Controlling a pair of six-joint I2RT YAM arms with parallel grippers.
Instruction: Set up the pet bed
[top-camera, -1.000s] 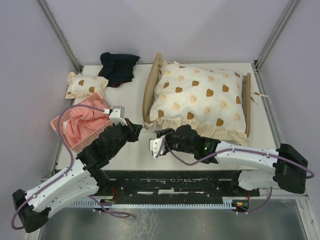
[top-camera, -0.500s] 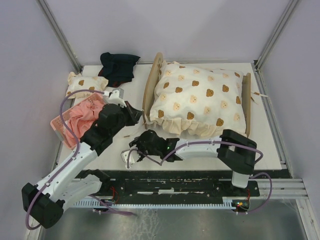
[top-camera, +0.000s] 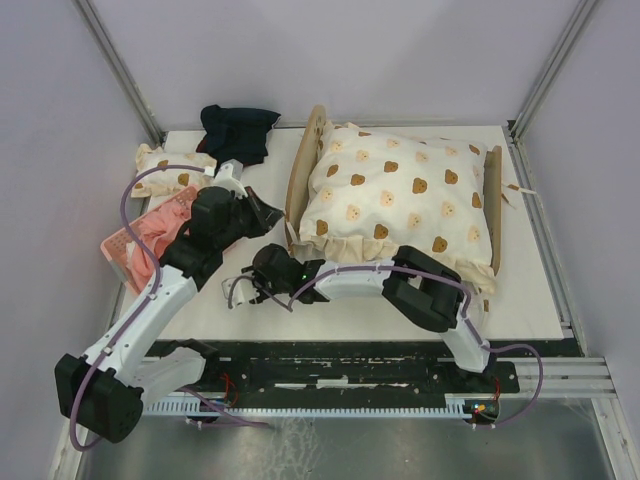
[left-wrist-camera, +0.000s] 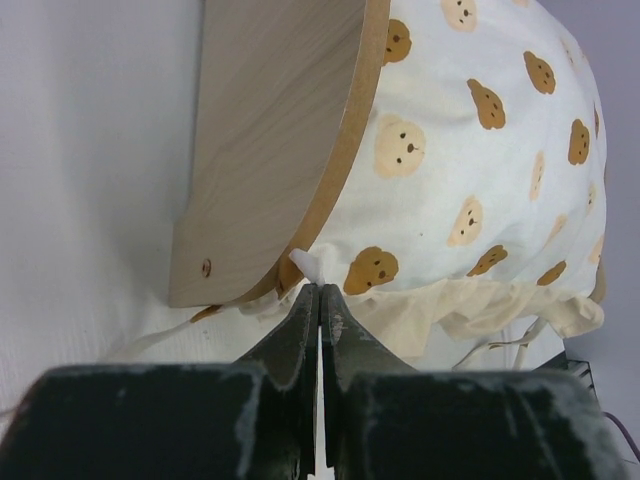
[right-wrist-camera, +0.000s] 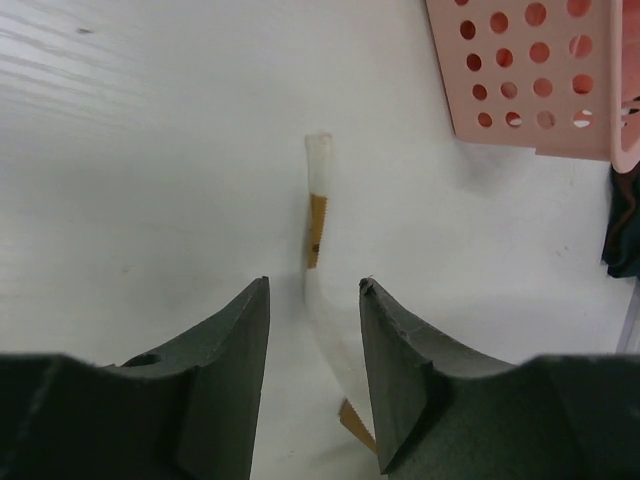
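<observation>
Pet bed (top-camera: 296, 190) right of centre on the white table (top-camera: 530, 280), toward the far edge. It lies crosswise: arched wooden headboard at the left end, low footboard (top-camera: 494, 210) at the right end. A puffy cream quilt (top-camera: 395, 195) with a bear print is heaped over it, its frill spilling past the near side.

Sweep from the left:
- Far-left corner: small bear-print pillow (top-camera: 165, 170).
- Just nearer than the pillow: pink basket (top-camera: 112, 246) with a pink cloth (top-camera: 155, 235) bundled inside.
- Far edge, between pillow and headboard: dark crumpled cloth (top-camera: 238, 132).
- Left gripper (left-wrist-camera: 318, 300) is just left of the headboard's near end and points at it. Fingers are pressed together with no gap. Tips are right at a thin white strap under the headboard edge. Cannot tell whether the strap is pinched.
- Right gripper (right-wrist-camera: 313, 285) reaches across to the left and is low over the table, near the headboard's near corner. Fingers are about half apart, holding nothing. A thin white strip (right-wrist-camera: 316, 225) with brown bands lies flat on the table in line with the gap, and the basket is beyond it.
</observation>
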